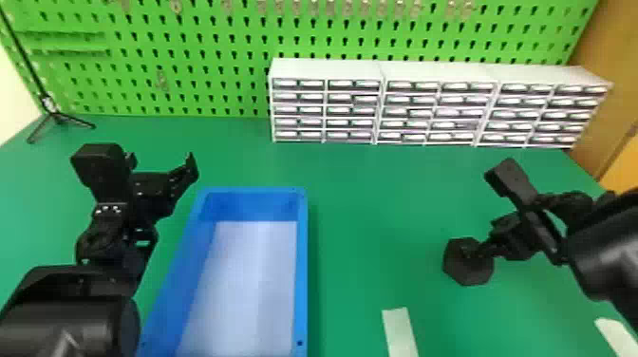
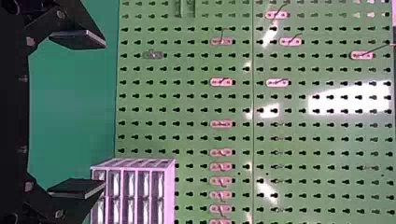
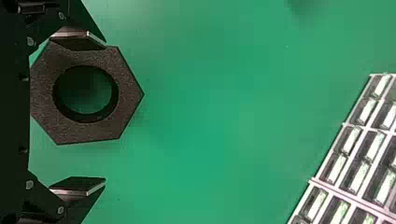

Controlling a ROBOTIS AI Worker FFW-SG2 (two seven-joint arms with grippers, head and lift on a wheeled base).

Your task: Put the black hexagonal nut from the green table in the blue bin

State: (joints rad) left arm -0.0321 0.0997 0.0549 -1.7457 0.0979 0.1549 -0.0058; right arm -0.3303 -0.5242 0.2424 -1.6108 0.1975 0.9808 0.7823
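The green counter point(image 1: 370, 213) spreads beneath both grippers, with a green pegboard point(image 1: 228, 61) rising beyond them. A white drawer cabinet point(image 1: 327, 102) stands at the counter's far side, farther from the robot than the right gripper point(image 3: 105, 113). The blue bin point(image 1: 302, 275) sits well to the left of that gripper, and just to the right of the parked left gripper point(image 1: 161, 161), whose two fingers are apart with nothing between them.

The right gripper is low over the counter, its fingers also apart. The black hexagonal nut point(image 3: 128, 95) is within its reach, seemingly flat on the counter. One finger overlaps an edge of the nut in the wrist view, while the other stands clear of the opposite side; whether the near finger touches cannot be told.

The step in hand looks like lining up for the grasp. The next move probably calls for centring the right gripper over the nut, lowering it if needed, and closing on opposite sides. Closing off-centre might push or turn the nut. After a firm grip, it would need lifting above the bin's wall and carrying leftward for release
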